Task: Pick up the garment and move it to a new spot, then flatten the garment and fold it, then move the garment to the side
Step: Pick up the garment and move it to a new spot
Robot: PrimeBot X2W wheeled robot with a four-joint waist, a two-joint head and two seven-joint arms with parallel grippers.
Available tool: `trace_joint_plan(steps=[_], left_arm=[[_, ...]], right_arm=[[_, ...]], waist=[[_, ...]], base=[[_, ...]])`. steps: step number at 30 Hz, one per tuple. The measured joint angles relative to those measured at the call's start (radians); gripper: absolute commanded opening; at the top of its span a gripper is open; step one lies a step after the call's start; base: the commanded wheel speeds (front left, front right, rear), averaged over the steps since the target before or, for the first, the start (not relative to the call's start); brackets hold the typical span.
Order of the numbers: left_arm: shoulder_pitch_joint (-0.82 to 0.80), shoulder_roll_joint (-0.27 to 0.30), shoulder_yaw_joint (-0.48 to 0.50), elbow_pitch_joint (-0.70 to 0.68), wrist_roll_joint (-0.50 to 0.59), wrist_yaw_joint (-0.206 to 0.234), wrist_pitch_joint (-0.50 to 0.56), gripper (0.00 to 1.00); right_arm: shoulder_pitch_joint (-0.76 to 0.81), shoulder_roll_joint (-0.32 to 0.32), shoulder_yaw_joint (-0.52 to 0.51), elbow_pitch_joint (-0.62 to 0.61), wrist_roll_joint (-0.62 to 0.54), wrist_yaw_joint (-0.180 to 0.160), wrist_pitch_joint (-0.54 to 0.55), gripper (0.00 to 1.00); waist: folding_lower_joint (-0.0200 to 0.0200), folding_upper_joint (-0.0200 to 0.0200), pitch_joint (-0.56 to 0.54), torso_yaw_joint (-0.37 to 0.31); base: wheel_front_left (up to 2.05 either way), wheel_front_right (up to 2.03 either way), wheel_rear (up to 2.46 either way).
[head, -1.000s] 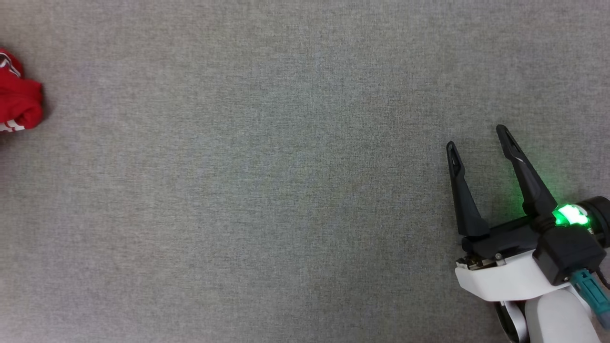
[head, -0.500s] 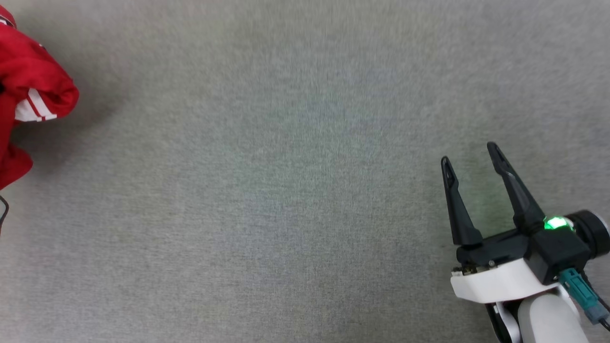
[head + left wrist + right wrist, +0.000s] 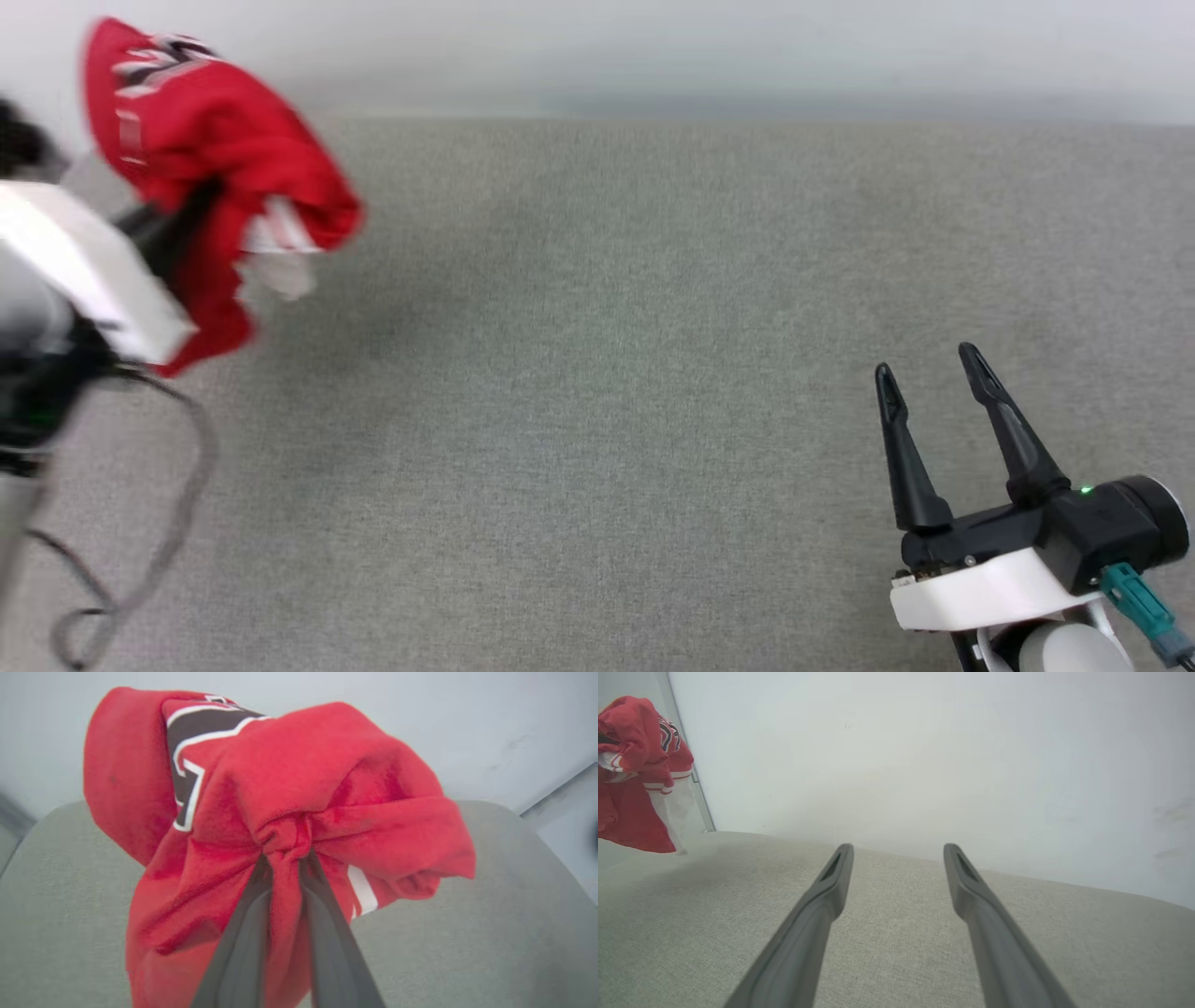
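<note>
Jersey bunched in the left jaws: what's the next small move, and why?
Probably carry the red jersey over the grey surface and lower it: the left gripper has its jaws clamped on a hanging wad; the right gripper has open jaws.

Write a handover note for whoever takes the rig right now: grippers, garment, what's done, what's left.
Left gripper: shut on a pinch of the garment, which hangs bunched from it over the left part of the grey cloth surface. Its lowest folds look clear of the surface, or nearly so.
Right gripper: open, empty, at the right above the surface.
Done: garment picked up.
Left: set it down at the new spot, flatten it, fold it, move it to the side.
</note>
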Motion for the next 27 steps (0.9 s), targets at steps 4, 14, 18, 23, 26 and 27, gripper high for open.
trace_joint_plan(steps=[4, 14, 18, 23, 26, 27], left_arm=[[0.031, -0.199, -0.087, -0.091, 0.025, 0.102, -0.052, 0.0], [0.101, -0.483, -0.285, -0.007, 0.113, 0.165, -0.131, 0.0], [0.096, -0.58, -0.329, 0.095, 0.13, 0.168, -0.162, 0.0], [0.032, -0.681, -0.37, 0.251, 0.172, 0.123, -0.239, 1.0], [0.01, -0.695, -0.38, 0.289, 0.194, 0.091, -0.293, 1.0], [0.001, -0.697, -0.38, 0.297, 0.203, 0.082, -0.317, 1.0]], right_arm=[[0.017, 0.0, -0.016, -0.007, 0.005, 0.0, 0.0, 1.0], [0.012, 0.001, -0.036, -0.035, 0.012, 0.0, 0.0, 1.0], [-0.002, 0.001, -0.04, -0.042, 0.021, 0.0, 0.0, 1.0], [-0.013, 0.001, -0.033, -0.042, 0.023, 0.0, 0.0, 1.0], [-0.019, 0.001, -0.035, -0.04, 0.028, 0.0, 0.0, 1.0], [-0.019, 0.001, -0.037, -0.039, 0.028, 0.0, 0.0, 1.0]], waist=[[0.0, 0.0, -0.049, -0.024], [0.0001, 0.0, -0.028, -0.114], [0.0003, 0.0, 0.006, -0.155], [0.0004, 0.0, 0.06, -0.212], [0.0004, 0.0, 0.066, -0.222], [0.0004, 0.0, 0.064, -0.221]], base=[[0.0, 0.0, 0.0], [0.0, 0.0, 0.0], [0.0, 0.0, 0.0], [0.0, 0.0, 0.0], [0.0, 0.0, 0.0], [0.0, 0.0, 0.0]])
